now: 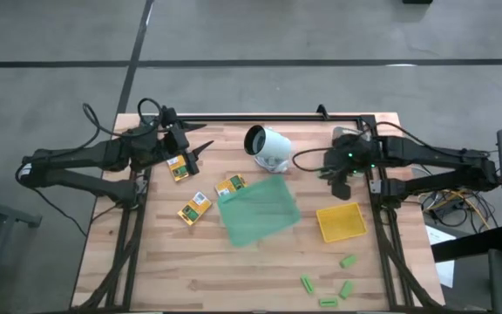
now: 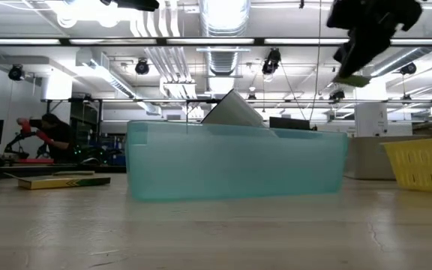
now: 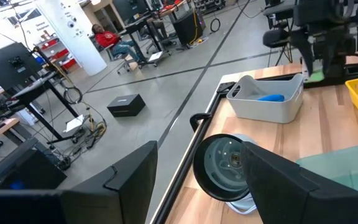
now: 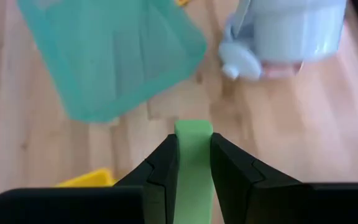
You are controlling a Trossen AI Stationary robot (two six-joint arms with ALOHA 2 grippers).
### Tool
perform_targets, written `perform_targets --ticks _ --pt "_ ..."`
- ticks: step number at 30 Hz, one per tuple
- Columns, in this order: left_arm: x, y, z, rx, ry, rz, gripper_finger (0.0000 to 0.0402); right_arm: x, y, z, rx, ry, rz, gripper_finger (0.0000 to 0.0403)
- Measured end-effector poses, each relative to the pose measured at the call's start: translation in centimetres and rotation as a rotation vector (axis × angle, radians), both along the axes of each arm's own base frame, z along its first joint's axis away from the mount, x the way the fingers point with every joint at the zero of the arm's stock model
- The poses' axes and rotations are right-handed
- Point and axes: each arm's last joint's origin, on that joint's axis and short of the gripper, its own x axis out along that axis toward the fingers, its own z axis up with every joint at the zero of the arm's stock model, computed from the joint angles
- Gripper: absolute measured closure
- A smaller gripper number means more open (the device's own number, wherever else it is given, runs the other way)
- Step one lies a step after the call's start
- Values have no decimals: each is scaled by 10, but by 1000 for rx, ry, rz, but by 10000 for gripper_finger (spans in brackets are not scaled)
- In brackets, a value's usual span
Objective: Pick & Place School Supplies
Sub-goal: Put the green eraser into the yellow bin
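My right gripper (image 1: 339, 180) is over the table's far right and is shut on a light-green block (image 4: 193, 129). The low view shows it high above the table (image 2: 353, 73). My left gripper (image 1: 200, 153) is open and empty at the far left, next to a yellow-and-green packet (image 1: 179, 166). Two more packets (image 1: 194, 208) (image 1: 230, 186) lie flat on the wood. Several green blocks (image 1: 348, 261) (image 1: 307, 282) (image 1: 345, 289) lie near the front right. Something blue (image 3: 270, 97) lies in a pale bin (image 3: 266, 107). My right gripper pinches the green block's two long sides (image 4: 193, 155) between its two fingers. The fingers lie along the block, and its free end (image 4: 193, 127) sticks out past the fingertips. The fingers point down at a slant. The block is lifted clear of the table.
A translucent green tray (image 1: 258, 209) lies mid-table and a shallow yellow tray (image 1: 341, 221) lies to its right. A white camera (image 1: 268, 146) stands at the far middle. The pale bin sits by the far right edge, under my right arm. A person (image 3: 107, 38) sits in the room beyond.
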Motion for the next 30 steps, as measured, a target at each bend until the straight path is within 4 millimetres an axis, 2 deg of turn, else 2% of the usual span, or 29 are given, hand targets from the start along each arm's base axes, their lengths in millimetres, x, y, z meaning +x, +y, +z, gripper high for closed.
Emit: perform_targets --ticks 6,14,21,30 --pt "0 0 0 0 0 0 165 -18 21 -29 158 60 -28 328" --pt "0 0 0 0 0 0 165 -34 55 -60 263 112 -47 328" --pt "0 0 0 0 0 0 165 -37 76 -83 257 145 -78 328" --pt "0 0 0 0 0 0 165 -37 88 -107 267 243 -172 315"
